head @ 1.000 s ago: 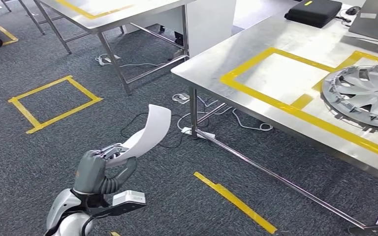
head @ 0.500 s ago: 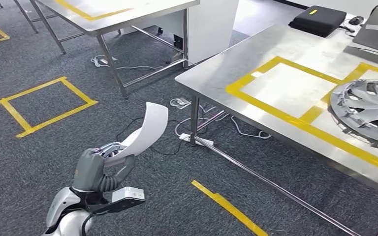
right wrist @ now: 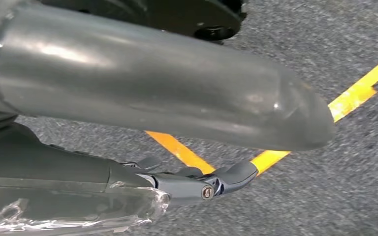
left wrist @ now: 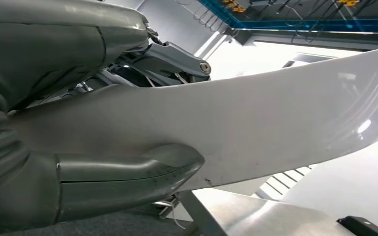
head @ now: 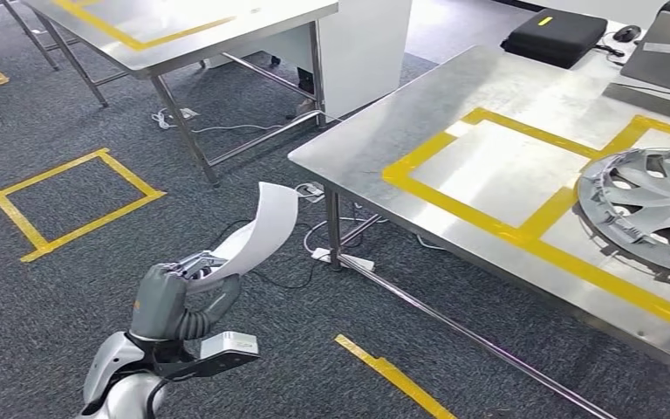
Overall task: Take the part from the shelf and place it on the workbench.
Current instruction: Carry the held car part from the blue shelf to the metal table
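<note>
My left hand (head: 170, 301) grips one end of a white curved part (head: 262, 227), held above the carpet at the lower left of the head view. The part rises up and to the right, its tip short of the workbench (head: 375, 131) corner. In the left wrist view the thumb (left wrist: 128, 172) presses against the part (left wrist: 256, 123). On the bench, yellow tape outlines a bare rectangle (head: 497, 166), and a silver hubcap (head: 654, 205) lies beside it. My right hand (right wrist: 167, 88) hangs over the carpet, fingers (right wrist: 202, 184) apart from the thumb, holding nothing.
A second steel table (head: 183, 26) stands at the back left. On the floor are a yellow taped square (head: 74, 201), a yellow strip (head: 393, 375) and cables (head: 314, 236) by the bench leg. A black case (head: 558, 35) and a laptop (head: 667, 52) sit at the bench's far end.
The whole picture has shifted, so the camera has moved and the workbench corner now lies nearer my left hand. The hand keeps the same hold on the part.
</note>
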